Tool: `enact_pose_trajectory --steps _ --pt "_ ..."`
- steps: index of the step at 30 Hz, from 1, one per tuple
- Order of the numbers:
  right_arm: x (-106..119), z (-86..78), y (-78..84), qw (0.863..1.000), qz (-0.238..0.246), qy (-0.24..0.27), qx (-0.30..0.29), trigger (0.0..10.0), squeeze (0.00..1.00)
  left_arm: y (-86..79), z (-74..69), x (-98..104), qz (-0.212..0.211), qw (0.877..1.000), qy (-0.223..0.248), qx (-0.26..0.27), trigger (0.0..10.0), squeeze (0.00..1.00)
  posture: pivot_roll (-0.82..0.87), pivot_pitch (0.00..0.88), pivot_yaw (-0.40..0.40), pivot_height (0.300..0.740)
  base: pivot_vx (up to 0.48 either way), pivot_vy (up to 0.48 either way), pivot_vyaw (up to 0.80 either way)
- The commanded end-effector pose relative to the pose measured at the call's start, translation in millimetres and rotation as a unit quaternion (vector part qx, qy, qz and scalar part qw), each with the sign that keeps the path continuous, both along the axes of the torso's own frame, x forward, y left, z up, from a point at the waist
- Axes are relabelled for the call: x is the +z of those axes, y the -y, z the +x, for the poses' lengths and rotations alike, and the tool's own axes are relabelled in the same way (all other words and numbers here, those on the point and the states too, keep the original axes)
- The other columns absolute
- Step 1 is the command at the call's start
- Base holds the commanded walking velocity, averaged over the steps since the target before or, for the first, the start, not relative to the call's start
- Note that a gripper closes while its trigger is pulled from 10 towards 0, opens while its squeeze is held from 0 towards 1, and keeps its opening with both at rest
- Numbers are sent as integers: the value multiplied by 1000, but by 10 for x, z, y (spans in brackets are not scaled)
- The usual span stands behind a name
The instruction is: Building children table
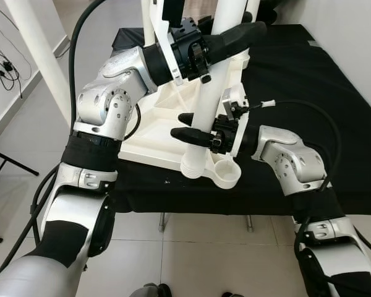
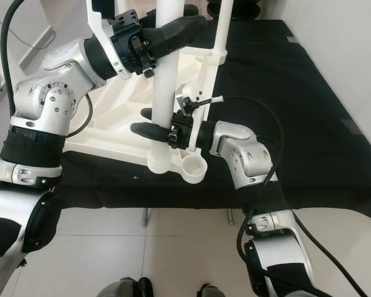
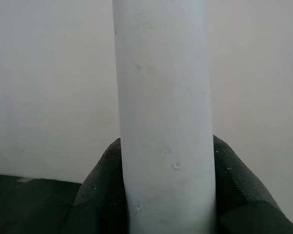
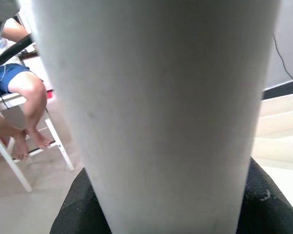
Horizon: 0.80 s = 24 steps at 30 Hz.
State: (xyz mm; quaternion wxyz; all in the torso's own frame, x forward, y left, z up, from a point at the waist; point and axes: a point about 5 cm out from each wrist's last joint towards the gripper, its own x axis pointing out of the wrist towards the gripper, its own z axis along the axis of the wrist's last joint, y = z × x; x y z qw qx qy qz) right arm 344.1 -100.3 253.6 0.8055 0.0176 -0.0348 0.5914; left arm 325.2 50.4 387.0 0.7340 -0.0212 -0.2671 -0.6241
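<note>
Both grippers clamped the same white table leg (image 1: pixel 205 105), which stood upright. Left gripper (image 1: pixel 238 36) held it high up, fingers closed around the tube. Right gripper (image 1: pixel 187 125) held it lower, just above the leg's flared bottom end. Beside that end sat one round socket cup (image 1: pixel 227 172), open, nothing in it, at the corner of the upturned white tabletop (image 1: pixel 149 137). The tabletop lay on a surface covered by black cloth (image 1: pixel 309 80), its near corner close to the cloth's front edge. A second leg (image 1: pixel 148 21) stood behind the left gripper. Bare cloth lay past the right gripper. A seated person's legs (image 4: pixel 24 102) showed in the right wrist view.
</note>
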Motion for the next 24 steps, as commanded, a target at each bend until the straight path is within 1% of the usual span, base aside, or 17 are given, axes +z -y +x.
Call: enact_pose_trajectory --steps 1,4,9,10,11,12,13,15,16,17,19,21,22,24 --pt "197 -189 -315 989 61 27 130 0 0 169 -114 54 -11 999 26 -43 0 0 -50 127 12 740 0 0 0" --pt "235 -228 -338 987 71 40 136 0 0 156 -121 95 -19 998 30 -45 0 0 -53 123 10 740 0 0 0" --pt "279 -228 -333 988 74 48 128 0 0 140 -126 138 -29 998 32 -45 0 0 -54 123 10 740 0 0 0" --pt "300 -221 -323 989 75 52 121 0 0 127 -124 172 -37 998 34 -42 0 1000 -55 121 10 740 0 0 0" --pt "316 -207 -302 990 72 55 110 0 0 107 -130 204 -38 998 34 -42 10000 1000 -57 122 10 740 0 0 0" --pt "337 -193 -262 991 70 61 101 0 0 57 -141 262 -47 998 34 -37 10000 1000 -55 126 9 740 0 0 0" --pt "337 -193 -262 991 70 61 101 0 0 57 -141 262 -47 998 34 -37 10000 1000 -55 126 9 740 0 0 0" --pt "376 -171 -175 991 69 68 89 0 0 -69 -185 352 -61 997 32 -40 10000 1000 -56 128 11 740 0 0 0" --pt "376 -171 -175 991 69 68 89 0 0 -69 -185 352 -61 997 32 -40 10000 1000 -56 128 11 740 0 0 0" --pt "393 -162 -132 992 68 72 84 0 0 -136 -214 387 -66 996 32 -42 10000 1000 -57 129 11 740 0 0 0" --pt "432 -95 26 993 62 81 53 0 0 -371 -357 454 -76 995 30 -62 10000 1000 -51 141 7 740 0 0 0" --pt "450 -45 164 994 51 88 27 0 0 -601 -483 473 -75 995 29 -59 10000 1000 -42 149 2 740 0 0 0" --pt "450 -45 164 994 51 88 27 0 0 -601 -483 473 -75 995 29 -59 10000 1000 -42 149 2 740 0 0 0" --pt "442 -33 255 995 39 89 15 0 0 -834 -547 433 -59 998 31 -11 10000 1000 -22 157 -10 740 0 0 0"
